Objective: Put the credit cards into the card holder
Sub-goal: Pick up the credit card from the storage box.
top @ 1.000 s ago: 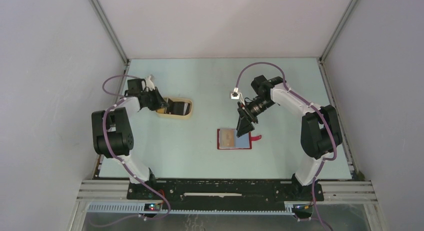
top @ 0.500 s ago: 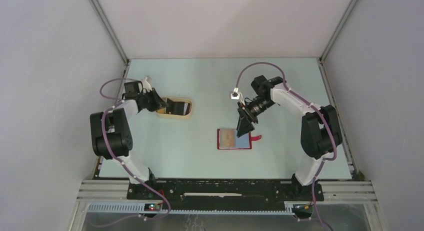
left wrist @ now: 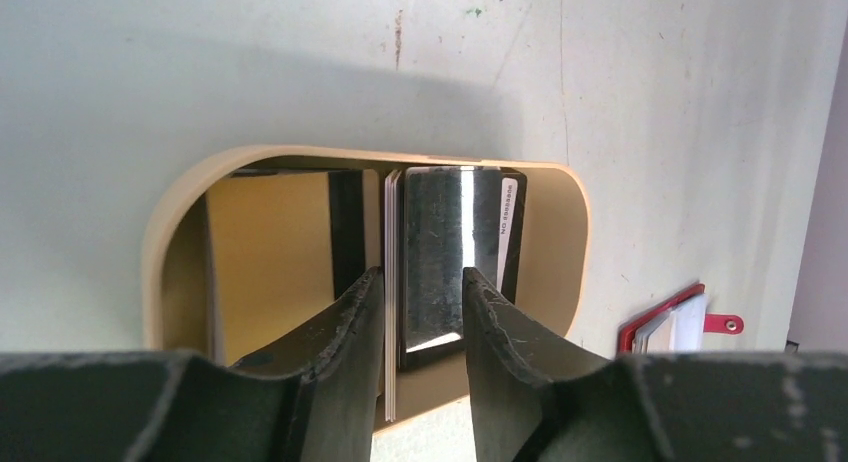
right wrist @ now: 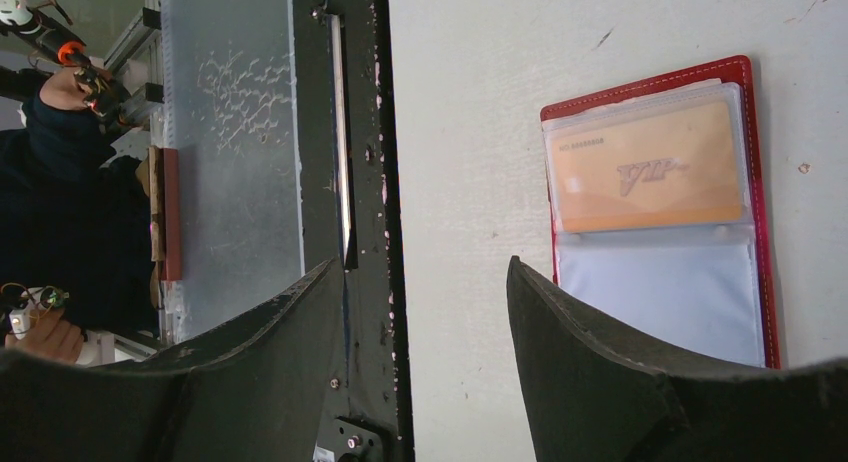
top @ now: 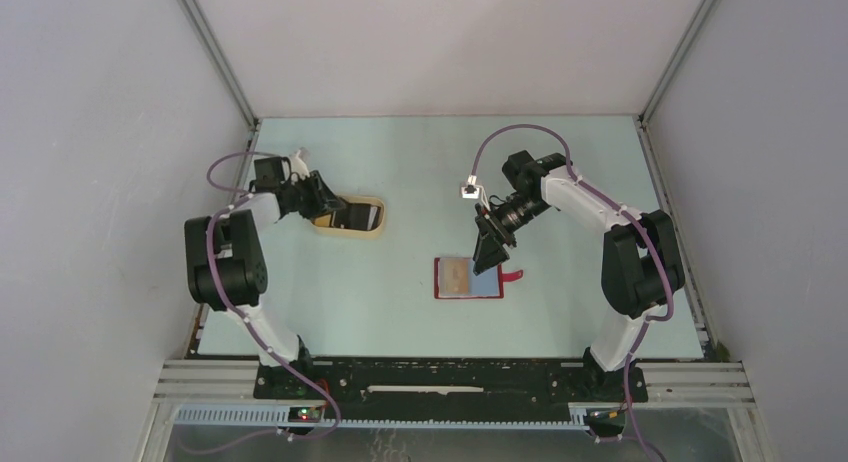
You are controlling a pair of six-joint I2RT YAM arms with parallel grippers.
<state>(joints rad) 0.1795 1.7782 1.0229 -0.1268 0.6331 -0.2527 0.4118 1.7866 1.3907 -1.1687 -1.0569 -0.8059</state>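
At the left of the pale table [top: 400, 162], the left gripper [left wrist: 422, 322] reaches into a tan oval tray [left wrist: 300, 157]. Its jaws stand narrowly apart and hold nothing. Between them stands a dark glossy card [left wrist: 440, 252], face toward the camera. The thin edge of a whitish card [left wrist: 391, 282] stands just beside it, close against one finger.

Toward the middle of the table the red card holder [right wrist: 757, 182] lies open and flat. A golden card [right wrist: 645, 167] already sits in one clear pocket, and the pocket beside it is empty. The right gripper [right wrist: 423, 272] hangs over the holder with its jaws wide and empty. It does not touch the holder.

Several things could go wrong from here:

- The two standing cards are so close that closing the jaws may catch both, or nip only the whitish one.
- The dark card looks slick, so a grip on its edge may slip and let it tip against the tray wall.
- Fingers pushed too deep could shove the light tray along the table.
- The pocket mouth looks thin, so a tilted card could snag there and push the holder away if nothing pins it down.
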